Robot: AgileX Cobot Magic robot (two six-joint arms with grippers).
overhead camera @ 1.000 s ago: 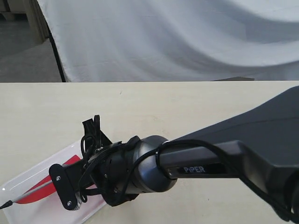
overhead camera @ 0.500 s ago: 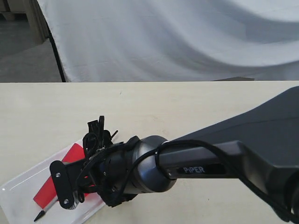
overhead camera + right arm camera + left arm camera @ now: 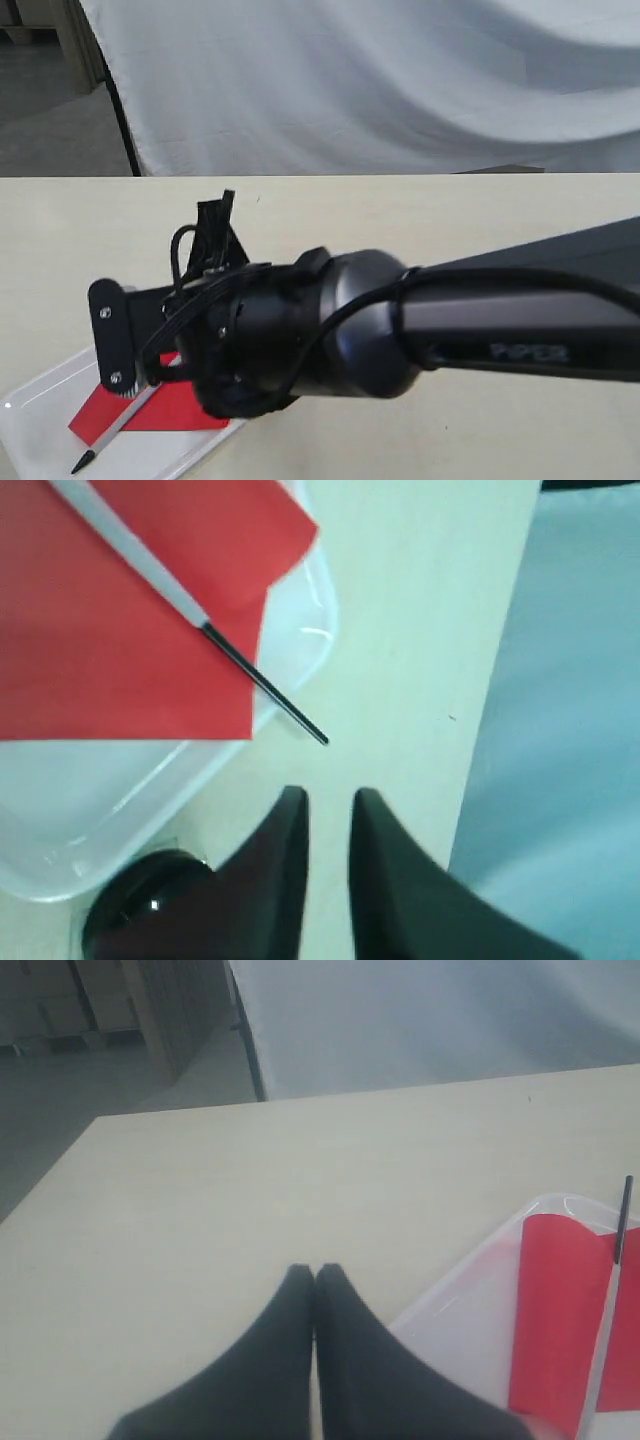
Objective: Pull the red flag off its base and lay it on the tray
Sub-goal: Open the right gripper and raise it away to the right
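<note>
The red flag (image 3: 150,410) lies flat on the white tray (image 3: 40,415), its pointed black tip (image 3: 80,465) toward the near edge. In the right wrist view the flag (image 3: 120,630) rests in the tray (image 3: 300,665) with its thin black stick (image 3: 265,690) poking out over the rim. The glossy black base (image 3: 140,915) stands on the table just outside the tray, empty. My right gripper (image 3: 328,798) hangs open above the table beside the tray, holding nothing. My left gripper (image 3: 315,1272) is shut and empty, next to the tray (image 3: 470,1300).
The right arm's dark wrist (image 3: 300,340) fills the middle of the exterior view and hides the base and part of the tray. A white cloth backdrop (image 3: 400,80) hangs behind the table's far edge. The beige tabletop (image 3: 250,1180) stretches beyond the tray.
The flag has left the right gripper and settled flat on the tray. The right arm has lifted up and back from it.
</note>
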